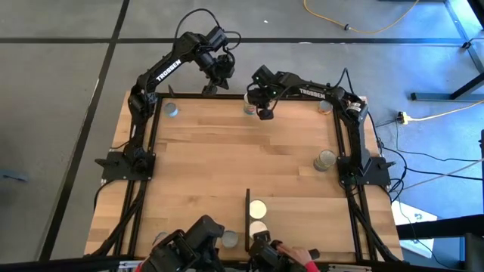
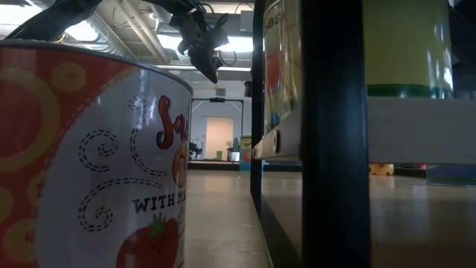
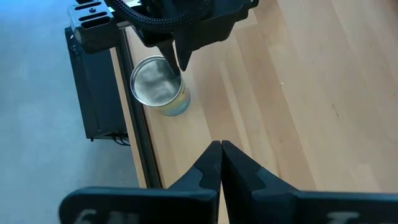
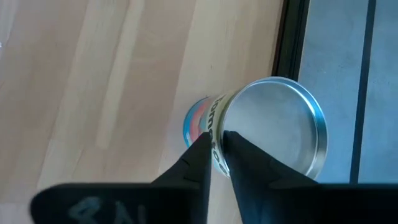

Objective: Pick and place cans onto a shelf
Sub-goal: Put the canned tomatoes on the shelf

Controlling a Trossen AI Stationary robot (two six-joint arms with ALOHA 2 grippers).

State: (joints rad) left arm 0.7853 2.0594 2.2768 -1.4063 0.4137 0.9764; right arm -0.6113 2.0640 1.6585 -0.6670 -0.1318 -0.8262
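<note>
A grey-topped can [image 1: 249,108] stands upright at the table's far edge; it also shows in the right wrist view [image 4: 273,124] and the left wrist view [image 3: 158,87]. My right gripper [image 1: 265,111] hangs just above it, its fingertips [image 4: 216,138] a narrow gap apart over the can's near rim. My left gripper [image 1: 215,72] is shut [image 3: 221,148] and raised beyond the far edge. The shelf [image 1: 248,215], with its black upright [image 2: 335,134], stands at the near edge and bears two cream-topped cans [image 1: 258,208] [image 1: 258,228].
More cans stand at the far left [image 1: 172,109], the far right [image 1: 325,106] and the right side [image 1: 325,160]. A grey-topped can [image 1: 229,239] with a red label [image 2: 74,164] stands left of the shelf. A person's hand [image 1: 296,255] is at the near edge.
</note>
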